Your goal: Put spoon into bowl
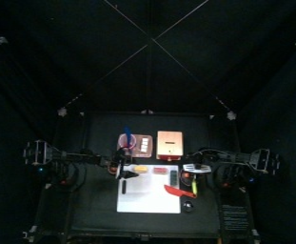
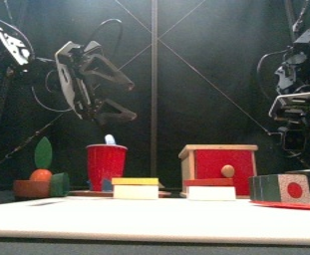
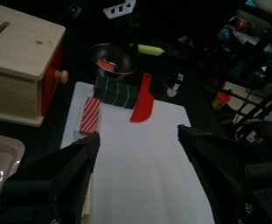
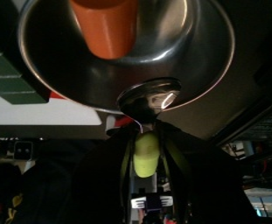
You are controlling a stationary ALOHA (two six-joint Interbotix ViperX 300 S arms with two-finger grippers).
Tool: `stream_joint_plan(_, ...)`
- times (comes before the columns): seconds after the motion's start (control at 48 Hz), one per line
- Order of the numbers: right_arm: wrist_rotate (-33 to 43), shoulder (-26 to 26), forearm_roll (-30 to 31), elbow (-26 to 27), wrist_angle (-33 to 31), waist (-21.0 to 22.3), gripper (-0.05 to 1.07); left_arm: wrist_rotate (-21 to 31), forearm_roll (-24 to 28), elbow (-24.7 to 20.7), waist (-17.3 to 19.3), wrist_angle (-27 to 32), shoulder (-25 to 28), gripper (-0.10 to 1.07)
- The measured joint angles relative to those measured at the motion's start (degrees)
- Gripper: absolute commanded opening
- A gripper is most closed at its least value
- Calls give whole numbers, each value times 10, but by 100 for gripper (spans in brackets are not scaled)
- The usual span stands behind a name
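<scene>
While gripped in the right tool [image 4: 149,131], the spoon [image 4: 145,156] overhangs the bowl [image 4: 202,61].

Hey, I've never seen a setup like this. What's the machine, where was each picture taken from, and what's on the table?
This is a robot with two black arms at a small black table inside dark curtains. Each arm ends in a two-jawed gripper. One picture looks straight down from high above, and one looks level from the table's front edge. The other two come from cameras on the wrists.

The left gripper hangs open and empty over a white sheet. Near it are a wooden box and a red spatula-like item. A red cup shows in the front view.

The right gripper seems to hold the spoon by its yellow-green handle. The spoon's head is at the rim of the shiny bowl, which has an orange thing inside.
</scene>
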State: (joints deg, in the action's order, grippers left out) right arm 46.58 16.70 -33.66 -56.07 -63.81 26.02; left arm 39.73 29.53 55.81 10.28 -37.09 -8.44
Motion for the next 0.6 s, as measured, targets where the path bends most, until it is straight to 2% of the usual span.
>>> stream_joint_plan(0.146,-1,-3,12,0,1,1,67,1,-1,0,0,0,-1,103)
stream_joint_plan(0.396,-2,-3,18,1,8,2,89,1,-8,2,0,0,0,103)
stream_joint_plan(0.604,-1,-4,21,7,10,4,91,1,-11,6,0,0,0,103)
